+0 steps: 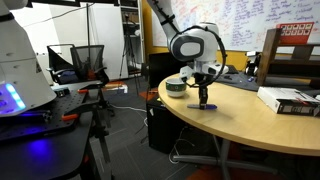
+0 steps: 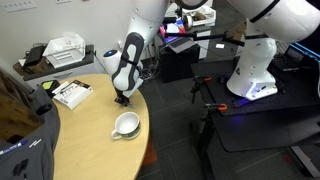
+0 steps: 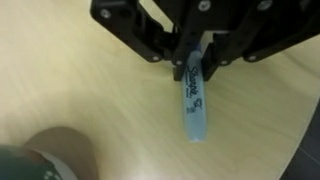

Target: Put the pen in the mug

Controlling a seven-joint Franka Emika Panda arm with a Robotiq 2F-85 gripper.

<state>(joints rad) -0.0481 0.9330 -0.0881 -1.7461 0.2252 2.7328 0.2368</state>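
Jaws pinch a blue Sharpie pen (image 3: 192,105) near its middle; its paler end projects beyond the fingers. Gripper (image 3: 192,64) hangs low over the round wooden table (image 1: 250,125). Mug (image 2: 126,125) stands upright on the table near the gripper, apart from it; the pen is outside the mug.

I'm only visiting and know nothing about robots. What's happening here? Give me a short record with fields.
pen: blue with a paler tip, gripped near its middle
gripper: closed on the pen, low over the table
mug: upright on the table, beside the gripper, apart from the pen
table: round, light wood
task state: pen not yet in the mug
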